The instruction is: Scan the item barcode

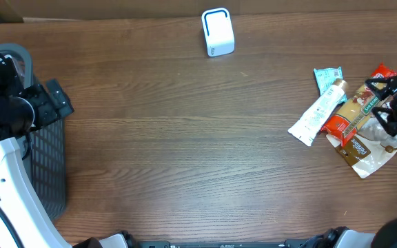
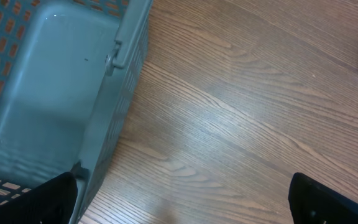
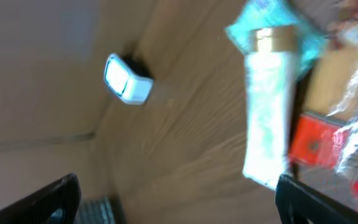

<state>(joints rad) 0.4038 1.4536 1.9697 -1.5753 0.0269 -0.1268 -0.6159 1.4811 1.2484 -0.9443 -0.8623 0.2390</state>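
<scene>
I am looking down on the wooden worktop (image 1: 185, 151), and the items to be scanned are lying in a loose pile at its right edge. A white tube (image 1: 317, 114) is resting at a slant on the left of the pile, its cap end touching a teal packet (image 1: 327, 76). Just beside the tube an orange packet (image 1: 343, 122) is lying over a brown pouch (image 1: 364, 155), and the packet's other red end (image 1: 382, 71) is showing at the far side.

The right end effector (image 3: 179, 202) is hovering over this pile with its fingers (image 3: 48, 202) standing wide apart. In the blurred right wrist view nothing is sitting between them, and the tube is lying on the worktop below.

The white barcode scanner (image 1: 218, 32) is standing at the far edge of the worktop near the middle, well apart from the pile.

On the left, the left end effector (image 2: 179, 202) is hanging over the rim of a grey basket (image 2: 55, 93), its fingers (image 2: 328, 199) also spread apart and gripping nothing.
</scene>
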